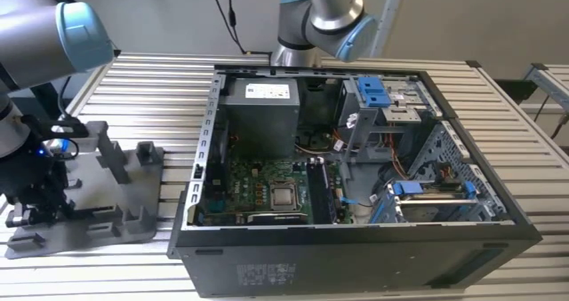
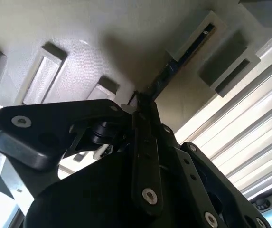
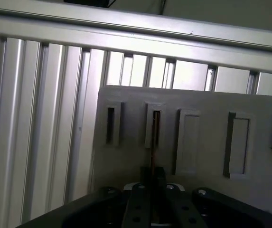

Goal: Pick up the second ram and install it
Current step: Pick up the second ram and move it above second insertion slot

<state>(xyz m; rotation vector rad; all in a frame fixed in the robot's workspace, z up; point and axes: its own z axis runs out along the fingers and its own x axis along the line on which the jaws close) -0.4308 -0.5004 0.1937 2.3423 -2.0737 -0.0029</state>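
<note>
My gripper (image 2: 139, 102) was closed on the thin edge of the memory stick (image 2: 173, 66), the fingers pinching it from both sides in both wrist views. The stick's far end sat in a raised slot (image 2: 185, 33) of the grey tray (image 3: 207, 104), and in the first wrist view I saw it edge-on, a dark line running from the slot to my fingers. In the exterior view the gripper (image 1: 40, 204) hung low over the tray (image 1: 133, 201), which lay near the slatted table's (image 1: 151, 81) edge on the exterior view's left. Just beside the tray, towards the table's middle, the open computer case (image 1: 356, 261) lay with its green circuit board (image 1: 258, 188) exposed.
</note>
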